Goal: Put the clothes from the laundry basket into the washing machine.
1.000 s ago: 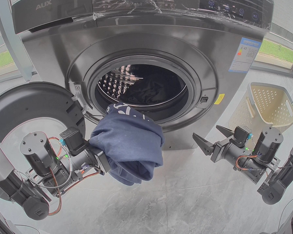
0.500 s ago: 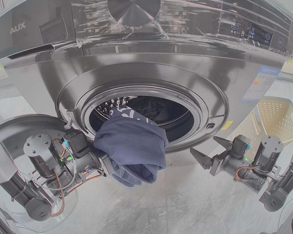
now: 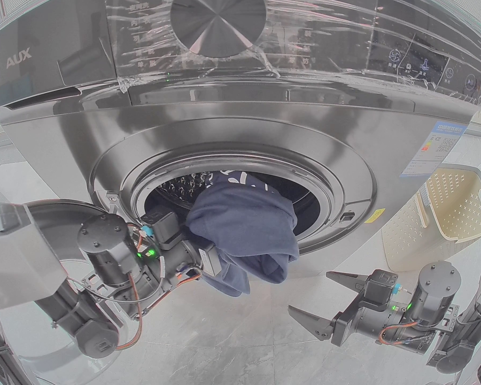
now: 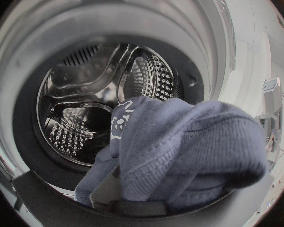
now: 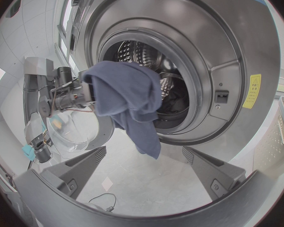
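Observation:
A navy blue garment (image 3: pixel 246 225) with white print hangs over my left gripper (image 3: pixel 222 249), which is shut on it at the lower left rim of the washing machine's round opening (image 3: pixel 336 188). The cloth's upper fold reaches into the steel drum (image 4: pixel 85 111); its tail (image 5: pixel 148 142) droops below the rim, outside. Dark clothing (image 5: pixel 175 106) lies deep in the drum. My right gripper (image 3: pixel 311 295) stands open and holds nothing, low over the floor to the right of the opening. The cream laundry basket (image 3: pixel 454 209) leans beside the machine on the right.
The machine's door (image 3: pixel 53 215) is swung open to the left, behind my left arm; its glass bowl (image 5: pixel 69 130) shows in the right wrist view. Grey tiled floor (image 3: pixel 240 338) lies open in front of the machine. A cable (image 5: pixel 104 202) lies on the floor.
The head camera has moved closer to the machine. My left gripper has carried the navy garment forward to the drum opening. The right gripper, still open, has moved at about the same height.

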